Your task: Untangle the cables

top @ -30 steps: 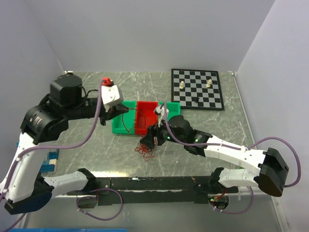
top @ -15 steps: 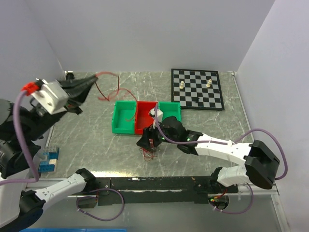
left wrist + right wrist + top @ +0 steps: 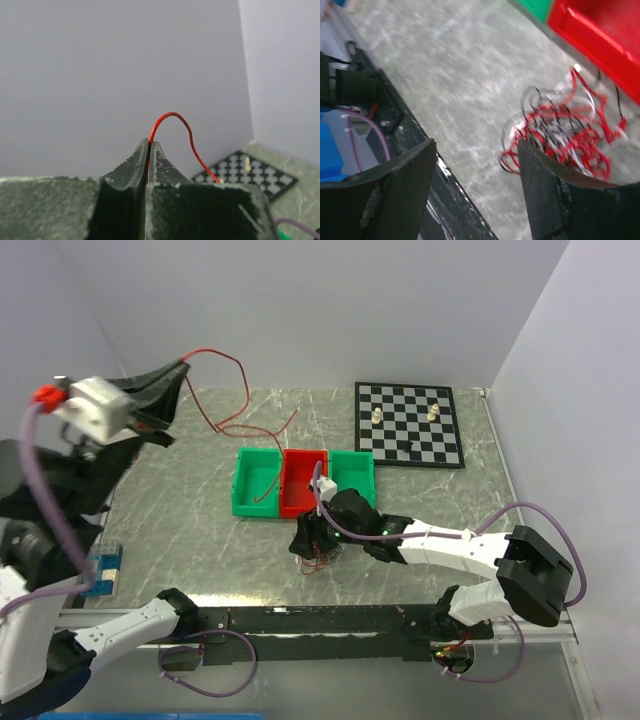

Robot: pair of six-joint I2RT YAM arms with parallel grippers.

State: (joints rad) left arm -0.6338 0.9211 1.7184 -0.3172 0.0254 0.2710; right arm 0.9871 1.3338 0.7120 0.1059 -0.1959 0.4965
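Note:
My left gripper (image 3: 180, 368) is raised high at the far left, shut on a single red wire (image 3: 232, 368). The wire loops up from the jaws, then trails down across the table into the left green bin (image 3: 243, 502). The left wrist view shows the pads closed (image 3: 149, 144) with the red wire (image 3: 172, 116) arching out of them. A tangle of red, white and black cables (image 3: 318, 558) lies on the table in front of the red bin (image 3: 300, 502). My right gripper (image 3: 312, 537) is open and low over the tangle. In the right wrist view (image 3: 476, 150) the tangle (image 3: 570, 135) lies by the right finger.
A second green bin (image 3: 357, 476) adjoins the red one on the right. A chessboard (image 3: 410, 425) with a few pieces lies at the back right. A blue block (image 3: 103, 570) sits at the left edge. The black rail (image 3: 320, 620) runs along the near edge.
My left gripper has risen and swung away from the bins, pulling the red wire up with it. My right gripper has moved slightly nearer and lower over the tangle.

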